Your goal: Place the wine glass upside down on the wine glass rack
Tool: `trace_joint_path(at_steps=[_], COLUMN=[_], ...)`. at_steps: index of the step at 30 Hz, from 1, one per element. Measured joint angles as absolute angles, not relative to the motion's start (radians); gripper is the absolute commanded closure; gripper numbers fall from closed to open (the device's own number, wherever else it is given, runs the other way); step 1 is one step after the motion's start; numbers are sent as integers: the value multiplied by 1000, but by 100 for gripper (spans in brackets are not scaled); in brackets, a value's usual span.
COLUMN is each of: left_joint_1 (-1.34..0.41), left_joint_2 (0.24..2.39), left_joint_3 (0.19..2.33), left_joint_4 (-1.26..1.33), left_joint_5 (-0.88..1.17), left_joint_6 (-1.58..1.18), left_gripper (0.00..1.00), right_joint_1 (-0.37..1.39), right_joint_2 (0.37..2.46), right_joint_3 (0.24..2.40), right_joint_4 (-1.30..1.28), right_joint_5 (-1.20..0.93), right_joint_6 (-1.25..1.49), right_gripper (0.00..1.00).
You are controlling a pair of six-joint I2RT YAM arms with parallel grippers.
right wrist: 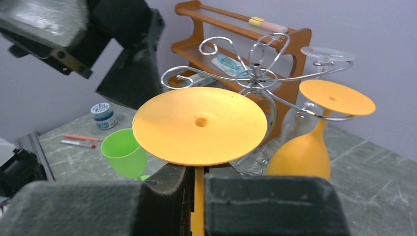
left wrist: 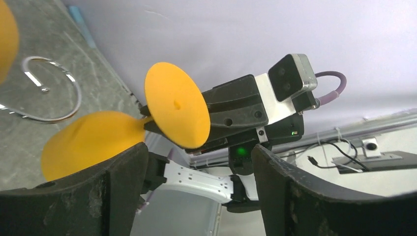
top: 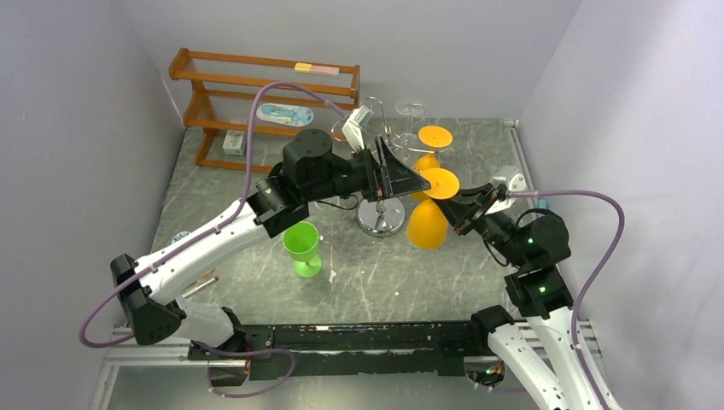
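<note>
Orange plastic wine glass (top: pixel 427 224), inverted beside the chrome wire rack (right wrist: pixel 255 73), stem clamped in the right hand (right wrist: pixel 195 182); left hand (left wrist: pixel 197 149) gapes apart.

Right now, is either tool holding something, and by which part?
The right tool grips the inverted orange wine glass by its stem, just under the foot. The left tool is open, empty.

The glass (right wrist: pixel 199 125) is coloured orange throughout, as is a second glass (right wrist: pixel 337 97). The rack (right wrist: pixel 255 73) is finished in shiny chrome. A goblet (top: pixel 301 242) is seen in bright green, the shelf (right wrist: pixel 297 44) in reddish brown, and the tabletop (top: pixel 410 282) is marbled grey with white veins.
</note>
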State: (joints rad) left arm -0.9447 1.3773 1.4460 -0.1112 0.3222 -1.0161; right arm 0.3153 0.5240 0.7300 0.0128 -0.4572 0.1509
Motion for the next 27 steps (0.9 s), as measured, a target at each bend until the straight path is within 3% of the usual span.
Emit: trace_joint_path(at_steps=[16,18,21,23,24,27], left_joint_1=[-943,-943,-943,-943,-943,-943], left_joint_2=[1418,1423,1423,1423,1423,1423], left_joint_3=[1381,1378,1377,1376,1376,1376], left_joint_4=[41,41,39,39,39,38], left_joint_5=[463,464,464,467,469,470], left_joint_6=[-1258,-1272,-1283,-1292,-1298,-1306], left_gripper=[62,71,94,95,95,95], right_joint_1=[315,315,314,314,313,313], right_joint_2=[503,498,486,478,477,477], right_joint_3=[775,775,776,778,778,778], right_joint_4=[-46,-55,-51,-48,-46,-47], right_joint_5=[-603,-611,-616,-617,-618,-614], right_joint_6=[99,100,101,97,94,100], right_gripper=[100,100,100,100,97,62])
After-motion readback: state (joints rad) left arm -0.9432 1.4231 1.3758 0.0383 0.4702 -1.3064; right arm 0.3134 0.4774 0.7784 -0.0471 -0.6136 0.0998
